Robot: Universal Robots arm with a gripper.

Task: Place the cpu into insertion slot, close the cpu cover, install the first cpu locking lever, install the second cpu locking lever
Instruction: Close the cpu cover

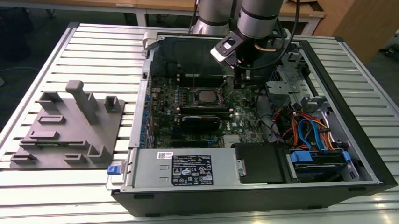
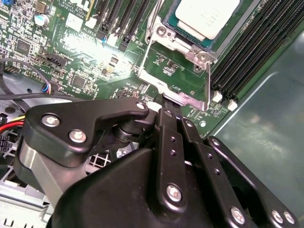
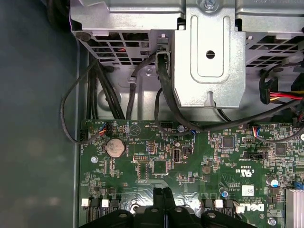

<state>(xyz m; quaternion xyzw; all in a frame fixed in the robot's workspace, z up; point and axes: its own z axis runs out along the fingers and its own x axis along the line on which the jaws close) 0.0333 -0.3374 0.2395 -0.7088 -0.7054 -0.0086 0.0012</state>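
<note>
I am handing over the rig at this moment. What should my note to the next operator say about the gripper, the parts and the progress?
Gripper: fingers shut, with the tips at the free edge of the cpu cover. They do not pinch it.
Cpu: sits in the insertion slot, metal top up.
Cpu cover: open and swung away from the slot, with green board visible through its window.
Done: cpu placed.
Left: close the cover and install both locking levers.

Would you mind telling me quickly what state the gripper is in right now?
Gripper: shut, its tip at the edge of the cpu cover; it does not pinch the cover.
</note>
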